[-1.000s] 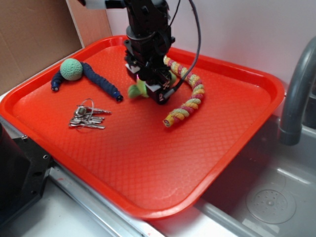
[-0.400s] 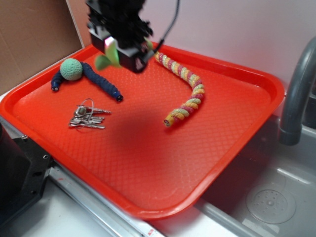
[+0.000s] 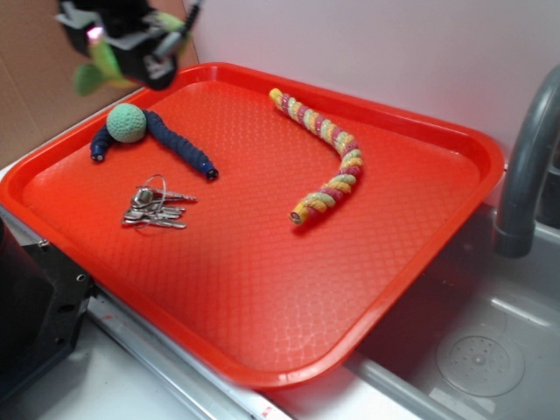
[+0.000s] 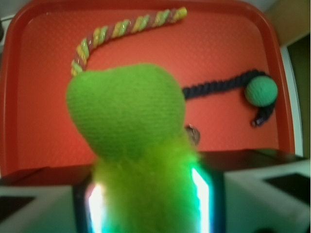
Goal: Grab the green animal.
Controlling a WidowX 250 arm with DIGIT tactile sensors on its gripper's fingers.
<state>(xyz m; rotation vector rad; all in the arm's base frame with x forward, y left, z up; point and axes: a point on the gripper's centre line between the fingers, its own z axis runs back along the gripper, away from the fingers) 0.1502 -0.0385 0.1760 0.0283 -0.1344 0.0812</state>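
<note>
Plush green animal (image 4: 131, 145) held aloft

The gripper (image 3: 122, 48) clamps it high at the red tray's (image 3: 455, 149) ten o'clock corner, above the teal knitted ball (image 3: 127, 122).

- Setting: I work at a kitchen-style sink counter, most likely a staged test bench and not a lived-in home.
- Sink (image 3: 490, 350): steel basin on my right, with a round drain in its floor.
- Faucet (image 3: 525, 166): grey curved spout rising over the basin.
- Tray (image 3: 262, 297): red plastic cafeteria type, textured, laid across the counter and overhanging the sink edge.
- Wall (image 3: 394, 52): plain, pale, bare behind the tray.
- Cardboard (image 3: 44, 96): brown sheet propped at the left, a makeshift backdrop.
- Tray contents: keys (image 3: 156, 207), two ropes and a ball, an odd assortment for a kitchen.
</note>
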